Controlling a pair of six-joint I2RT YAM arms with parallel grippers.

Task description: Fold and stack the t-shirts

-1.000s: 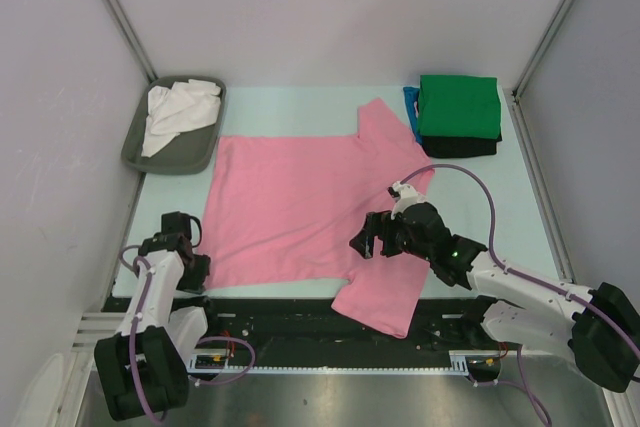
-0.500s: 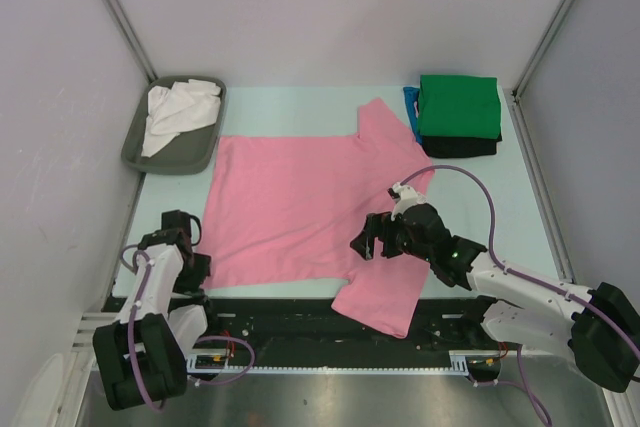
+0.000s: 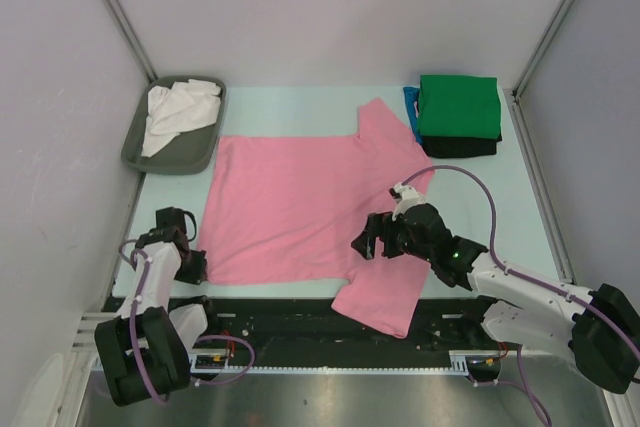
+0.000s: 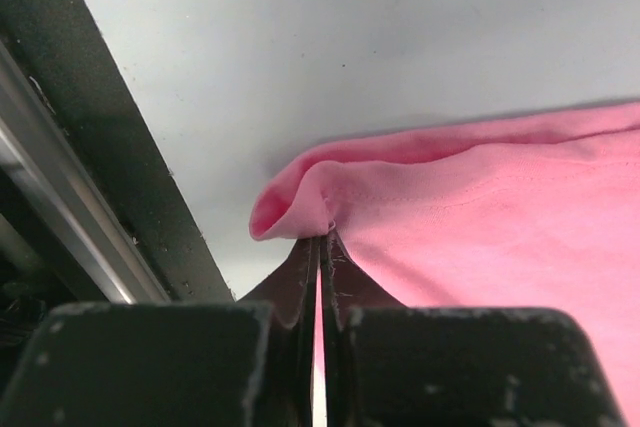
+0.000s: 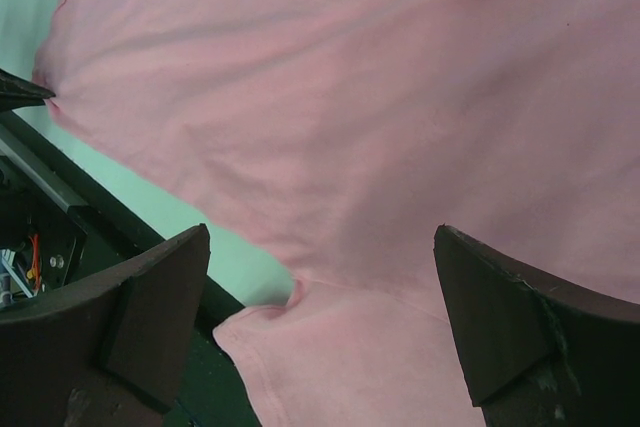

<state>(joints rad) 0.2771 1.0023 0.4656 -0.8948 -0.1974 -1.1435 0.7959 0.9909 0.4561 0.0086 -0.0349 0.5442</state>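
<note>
The pink t-shirt (image 3: 300,207) lies spread flat on the pale green table, one sleeve hanging over the near edge. My left gripper (image 3: 193,265) is shut on its near left hem corner, which bunches at the fingertips in the left wrist view (image 4: 320,237). My right gripper (image 3: 372,244) is open and empty, hovering above the shirt near its near sleeve; the pink cloth (image 5: 380,127) fills the right wrist view. A folded stack sits at the back right with the green t-shirt (image 3: 458,105) on top, the black one (image 3: 462,148) below and the blue one (image 3: 411,107) showing at its left. The white t-shirt (image 3: 175,112) lies crumpled in the tray.
The grey plastic tray (image 3: 190,157) stands at the back left. The black rail of the table's near edge (image 3: 300,312) runs under the hanging sleeve. Grey walls and metal posts close in the sides and back.
My left gripper has shifted slightly left and away from the near edge with the hem corner in it. My right arm has not visibly moved.
</note>
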